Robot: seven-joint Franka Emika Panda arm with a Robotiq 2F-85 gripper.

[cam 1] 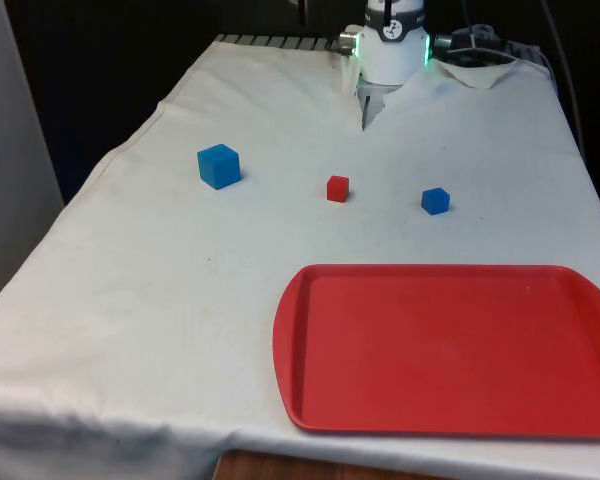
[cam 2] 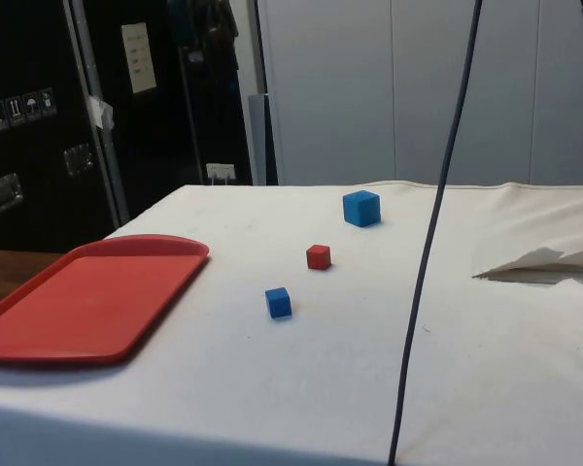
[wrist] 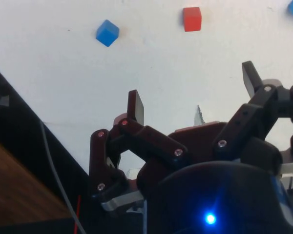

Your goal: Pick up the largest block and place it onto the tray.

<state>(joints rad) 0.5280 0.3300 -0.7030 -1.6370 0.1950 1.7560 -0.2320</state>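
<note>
Three blocks and a tray (cam 1: 450, 350), gripper (wrist: 193, 95) up high, fingers apart, holding nothing.
Big blue block (cam 1: 219, 166) sits at 10 o'clock from the red block (cam 1: 337, 188); small blue block (cam 1: 435, 200) at 3, nothing crowding it.

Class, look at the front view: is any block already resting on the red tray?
No: the large blue block, the red block and the small blue block all sit on the white cloth, beyond the tray.
</note>
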